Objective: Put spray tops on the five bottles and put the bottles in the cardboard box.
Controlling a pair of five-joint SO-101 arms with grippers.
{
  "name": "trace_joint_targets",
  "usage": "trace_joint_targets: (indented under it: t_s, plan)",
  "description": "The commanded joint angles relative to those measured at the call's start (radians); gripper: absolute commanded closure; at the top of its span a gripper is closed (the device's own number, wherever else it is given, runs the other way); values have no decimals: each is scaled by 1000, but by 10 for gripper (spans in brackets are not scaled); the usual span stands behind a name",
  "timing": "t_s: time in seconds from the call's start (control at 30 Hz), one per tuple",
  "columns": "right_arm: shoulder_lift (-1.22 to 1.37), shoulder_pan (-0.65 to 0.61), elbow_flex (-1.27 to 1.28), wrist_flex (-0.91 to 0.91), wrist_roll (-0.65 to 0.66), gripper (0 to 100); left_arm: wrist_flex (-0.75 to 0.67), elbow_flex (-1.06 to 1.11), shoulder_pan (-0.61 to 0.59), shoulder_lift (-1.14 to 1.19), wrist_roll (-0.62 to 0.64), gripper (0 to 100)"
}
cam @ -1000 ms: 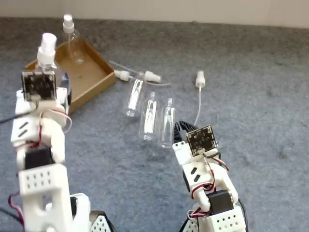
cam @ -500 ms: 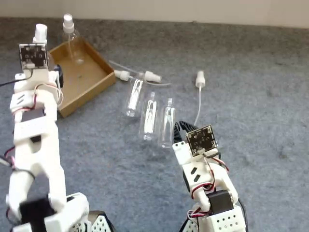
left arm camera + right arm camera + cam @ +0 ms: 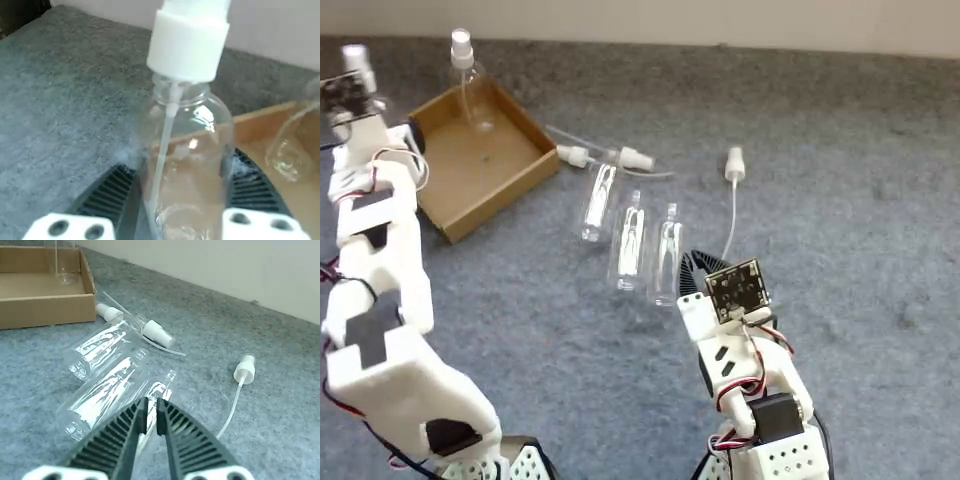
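Note:
My left gripper (image 3: pixel 353 82) is raised at the far left, outside the cardboard box (image 3: pixel 525 165), and is shut on an upright clear bottle (image 3: pixel 187 165) that carries a white spray top (image 3: pixel 189 42). Another capped bottle (image 3: pixel 466 85) stands in the box's far corner. Three bare bottles (image 3: pixel 598 200) (image 3: pixel 630 238) (image 3: pixel 667 250) lie side by side on the carpet. Three loose spray tops (image 3: pixel 575 154) (image 3: pixel 636 158) (image 3: pixel 733 166) lie just beyond them. My right gripper (image 3: pixel 151 412) is shut with nothing in it, low just to the right of the lying bottles (image 3: pixel 105 390).
Grey carpet covers the whole surface, and a pale wall (image 3: pixel 720 25) runs along the far edge. The long dip tube (image 3: pixel 730 225) of the rightmost spray top trails toward my right arm. Open carpet lies to the right of the bottles.
My left arm has swung left and away with the capped bottle, from over the box's near left corner to beyond its left side. The right arm has stayed still.

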Motion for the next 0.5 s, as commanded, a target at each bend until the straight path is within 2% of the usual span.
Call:
trace_joint_targets:
  t_s: [0.0,0.47]
  plan:
    - [1,13,114,-22,-6,976,-203,-65,-8,65,58,899]
    - [2,13,114,-21,-6,976,-460,-67,18,225,60,899]
